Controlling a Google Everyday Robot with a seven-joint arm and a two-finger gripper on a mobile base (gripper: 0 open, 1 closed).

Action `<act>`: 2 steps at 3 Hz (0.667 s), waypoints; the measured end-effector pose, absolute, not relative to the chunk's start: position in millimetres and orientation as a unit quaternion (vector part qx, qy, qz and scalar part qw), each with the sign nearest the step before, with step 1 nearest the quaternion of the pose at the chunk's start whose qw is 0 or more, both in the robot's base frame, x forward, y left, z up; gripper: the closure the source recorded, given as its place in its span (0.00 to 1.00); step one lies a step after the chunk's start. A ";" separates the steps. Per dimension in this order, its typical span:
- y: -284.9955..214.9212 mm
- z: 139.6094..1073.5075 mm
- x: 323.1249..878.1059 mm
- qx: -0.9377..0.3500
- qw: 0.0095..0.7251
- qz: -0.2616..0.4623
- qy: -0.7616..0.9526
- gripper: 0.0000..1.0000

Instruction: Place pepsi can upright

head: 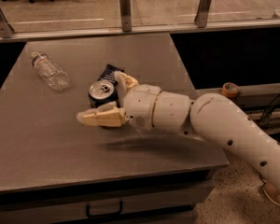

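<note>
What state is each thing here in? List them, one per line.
can: upright, silver top up, on the table, inside the pincer.
pincer: low over the table's middle, around the can; open, not gripping it.
bottle: lying on its side, far left.
black packet: flat, behind the can, partly hidden.
drawer: shut.
tape roll: lying flat on the ledge at right.

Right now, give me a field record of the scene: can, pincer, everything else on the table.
pepsi can: on the table, looks upright, silver top up
pincer: low over the table, around the can, arm reaching in from the right
water bottle: on its side, back left, apart from the can
black packet: flat, just behind the can
table: grey top, carries all three
</note>
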State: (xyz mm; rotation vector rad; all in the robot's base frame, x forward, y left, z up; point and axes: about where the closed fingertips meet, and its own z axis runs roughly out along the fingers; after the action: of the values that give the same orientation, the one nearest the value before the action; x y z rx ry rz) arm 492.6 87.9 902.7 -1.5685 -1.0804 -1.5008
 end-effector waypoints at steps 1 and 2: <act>62.3 906.7 490.0 -0.625 0.330 -0.574 -0.414 0.00; 12.6 913.3 482.0 -0.666 0.277 -0.559 -0.410 0.00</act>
State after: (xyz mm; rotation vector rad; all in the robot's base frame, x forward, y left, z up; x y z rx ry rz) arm 482.0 12.6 913.3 -1.7874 -1.0997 -1.5014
